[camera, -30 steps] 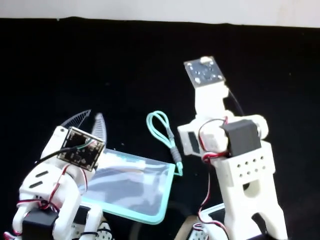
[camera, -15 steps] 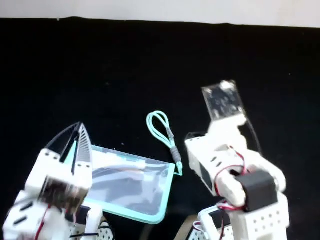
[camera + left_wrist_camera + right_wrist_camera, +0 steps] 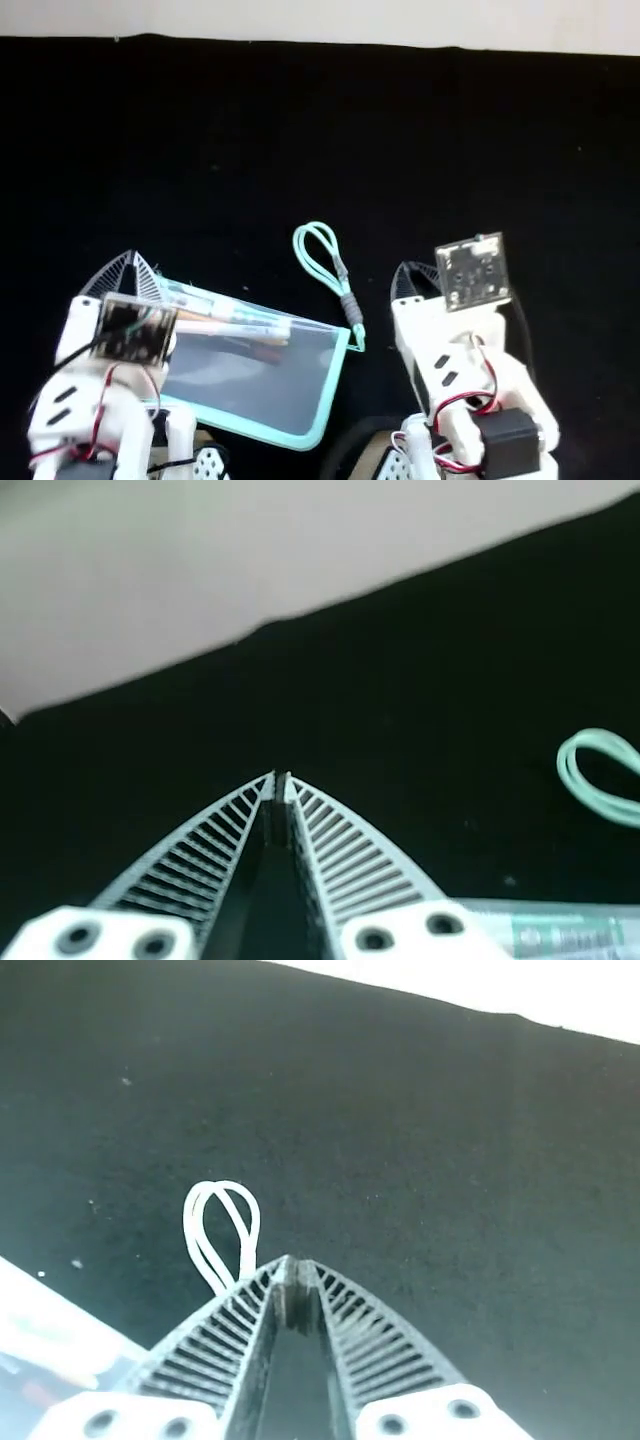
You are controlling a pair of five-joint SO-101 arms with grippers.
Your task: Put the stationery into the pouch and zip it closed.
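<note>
The white left arm (image 3: pixel 100 400) stands at the near left of the black cloth-covered surface (image 3: pixel 300 140). The left arm's jaws are pressed together, their tips meeting above bare black cloth at the far left corner of the pouch. Whether they touch the pouch cannot be told. The arm's body covers the pouch's near left corner.

Just to the right lies the flat clear plastic pouch with mint-green edging (image 3: pixel 300 400), slightly askew. Its edge also shows beside the jaws in the left wrist view (image 3: pixel 560 930). Inside it, along the far edge, lies the stationery: a few slim pale and orange-brown pens or pencils (image 3: pixel 230 322), end to end with the pouch's length. Whether the zip is fully drawn cannot be told.

From the pouch's far right corner a mint-green cord loop (image 3: pixel 318 250) with a dark wrapped stem (image 3: pixel 348 300) runs away across the cloth (image 3: pixel 600 780) (image 3: pixel 222 1222).

Right of the stem, apart from the pouch, stands the white right arm (image 3: pixel 460 370). The right arm's jaws are also pressed together, holding nothing. In the right wrist view their tips hide the bottom of the loop. A pale wall strip (image 3: pixel 320 18) borders the far edge.
</note>
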